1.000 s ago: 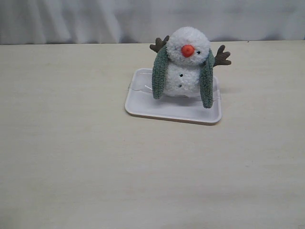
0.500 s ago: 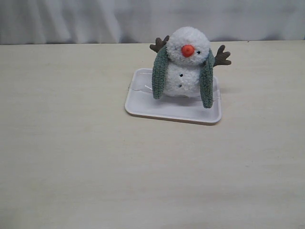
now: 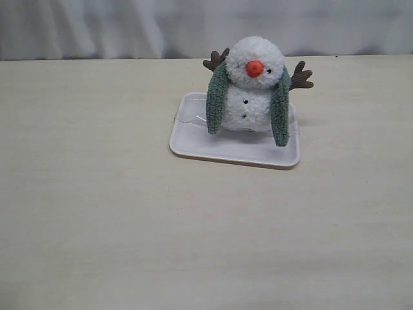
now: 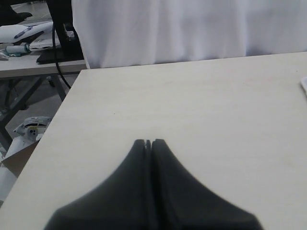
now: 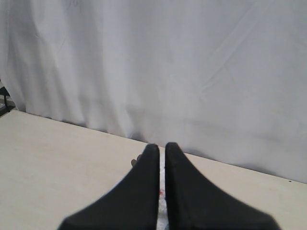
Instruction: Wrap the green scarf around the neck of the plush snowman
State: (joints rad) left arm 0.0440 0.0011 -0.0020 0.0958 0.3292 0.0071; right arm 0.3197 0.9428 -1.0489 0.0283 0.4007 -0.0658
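Exterior view: green scarf (image 3: 217,98) looks limp and light on the plush snowman (image 3: 250,106), likely best pinched at a dangling end; left pincer (image 4: 148,143), right pincer (image 5: 161,146) both pressed together.

One plush snowman (image 3: 255,84), one green scarf (image 3: 217,100), one white tray (image 3: 213,147), one table (image 3: 129,226), one curtain (image 3: 97,26). On snowman: two twig arms (image 3: 301,76), one orange nose (image 3: 254,68), two black buttons (image 3: 245,101). Two grippers: left gripper (image 4: 148,142), right gripper (image 5: 161,146).
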